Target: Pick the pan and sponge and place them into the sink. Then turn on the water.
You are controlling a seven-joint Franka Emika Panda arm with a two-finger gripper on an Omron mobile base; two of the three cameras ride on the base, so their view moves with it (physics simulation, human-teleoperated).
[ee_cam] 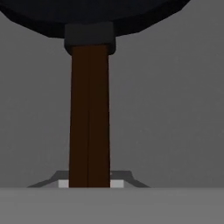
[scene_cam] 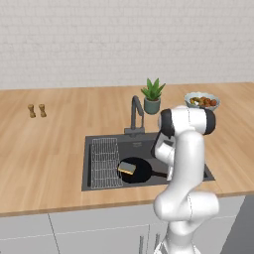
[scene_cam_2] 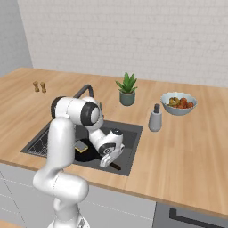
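The pan (scene_cam: 138, 170) and sponge (scene_cam: 127, 168) crowd the sink (scene_cam: 96, 145) middle beside the wire rack (scene_cam: 105, 162), the faucet (scene_cam: 136, 115) standing behind.

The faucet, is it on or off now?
Off: no water stream falls from the faucet into the sink.

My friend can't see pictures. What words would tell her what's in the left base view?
A white robot arm reaches down into a dark sink set in a wooden counter, where a black pan lies with a yellow sponge on it. A wire rack sits at the sink's left, with a faucet, potted plant and fruit bowl behind.
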